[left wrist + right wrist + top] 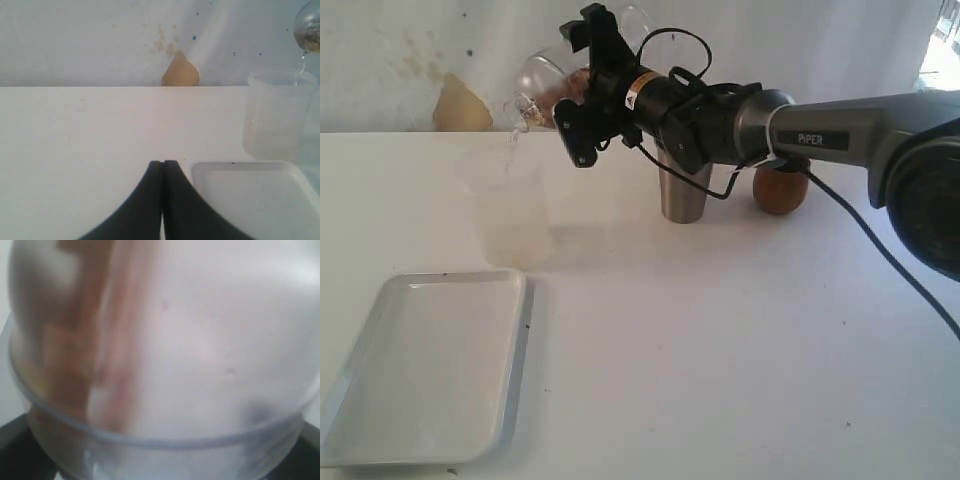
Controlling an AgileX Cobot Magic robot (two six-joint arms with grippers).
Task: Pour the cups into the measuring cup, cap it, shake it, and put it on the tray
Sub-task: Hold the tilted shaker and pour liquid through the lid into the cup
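My right gripper (pixel 572 90) is shut on a clear rounded glass vessel (pixel 542 82), tilted spout-down above the measuring cup (pixel 510 210). A thin stream (pixel 516 138) falls from it into that clear cylinder, which holds a little pale liquid. The vessel (pixel 160 360) fills the right wrist view, with dark fingers (pixel 12 445) at its sides. Behind the arm stand the steel tumbler (pixel 682 195) and the brown wooden cup (pixel 780 192). The white tray (pixel 515 330) lies in front of the measuring cup. My left gripper (pixel 163 165) is shut and empty, raised short of the tray (pixel 200 172), with the measuring cup (pixel 275 117) beyond it.
A tan patch (pixel 460 105) marks the white backdrop behind the table. The right arm's black cable (pixel 880 250) hangs over the table's right side. White tabletop (pixel 720 350) stretches between the tray and the right arm.
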